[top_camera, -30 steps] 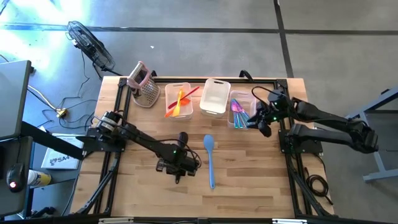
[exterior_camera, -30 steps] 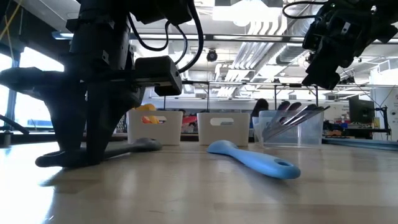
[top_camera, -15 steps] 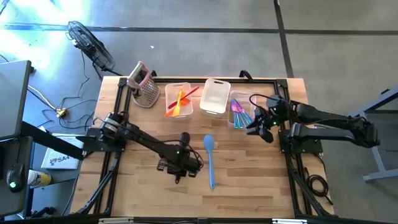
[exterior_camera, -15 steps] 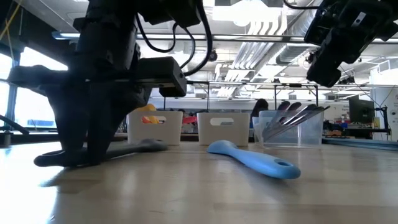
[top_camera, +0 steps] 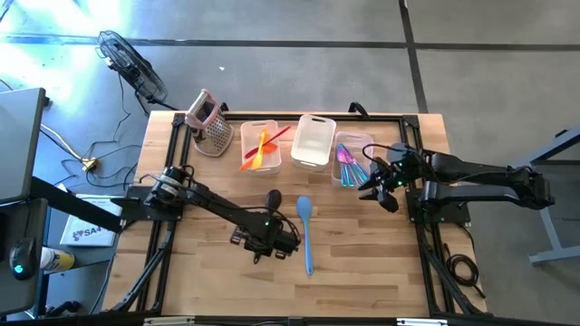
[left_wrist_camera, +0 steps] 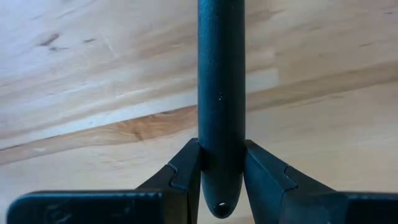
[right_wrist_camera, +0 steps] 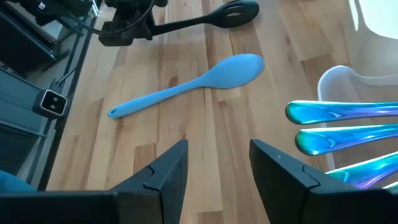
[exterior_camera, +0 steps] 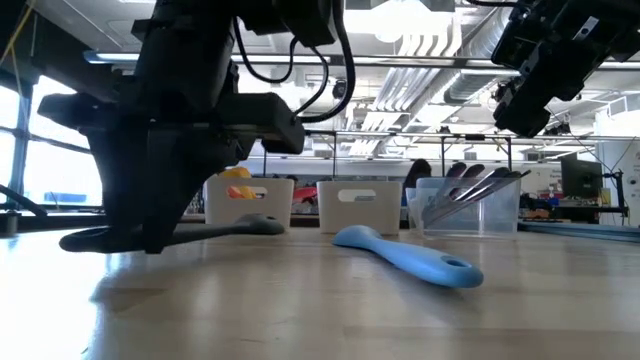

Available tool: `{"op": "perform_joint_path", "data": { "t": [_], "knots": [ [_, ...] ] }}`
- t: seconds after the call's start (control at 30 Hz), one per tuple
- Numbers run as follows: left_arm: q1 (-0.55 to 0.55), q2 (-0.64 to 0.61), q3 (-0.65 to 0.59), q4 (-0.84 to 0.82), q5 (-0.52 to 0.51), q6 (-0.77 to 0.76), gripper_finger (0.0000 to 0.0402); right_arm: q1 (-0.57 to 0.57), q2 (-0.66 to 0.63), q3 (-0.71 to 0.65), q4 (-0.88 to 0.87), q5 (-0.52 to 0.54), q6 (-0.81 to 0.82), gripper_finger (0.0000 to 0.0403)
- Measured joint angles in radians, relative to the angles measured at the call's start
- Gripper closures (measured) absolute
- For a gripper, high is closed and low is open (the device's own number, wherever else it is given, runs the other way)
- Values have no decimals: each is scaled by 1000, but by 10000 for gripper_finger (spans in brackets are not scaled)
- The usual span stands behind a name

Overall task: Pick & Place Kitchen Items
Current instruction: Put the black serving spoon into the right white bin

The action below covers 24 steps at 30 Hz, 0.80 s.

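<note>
The left hand (top_camera: 269, 243) is closed on the handle end of a dark spoon (top_camera: 273, 200), which is held low over the middle of the tabletop (top_camera: 362, 263) with its long axis running away from the hand toward the far bins. Just to the right, a blue spoon (top_camera: 305, 228) lies flat and parallel, bowl toward the far side, nearer to the left hand than to the right. The right hand (top_camera: 376, 181) hangs open and empty above the near edge of the right bin (top_camera: 355, 142), where shiny utensils (top_camera: 345, 163) are already stowed.
</note>
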Motion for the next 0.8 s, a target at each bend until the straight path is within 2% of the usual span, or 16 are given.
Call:
{"op": "perform_joint_path", "data": {
  "t": [0.2, 0.33, 0.53, 0.8],
  "knots": [
    [0, -1, 0, 7, 19, 0, 317, 37, 0, 0, 17, 5, 21, 238],
    [0, -1, 54, -45, 35, 43, 317, 62, 0, 0, 50, 4, 46, 238],
    [0, -3, 204, -230, -9, 74, 317, 89, 0, 0, 63, 19, 50, 238],
    [41, -5, 478, -489, -132, 141, 317, 119, 0, 0, 67, 59, 50, 238]
  ]
}}
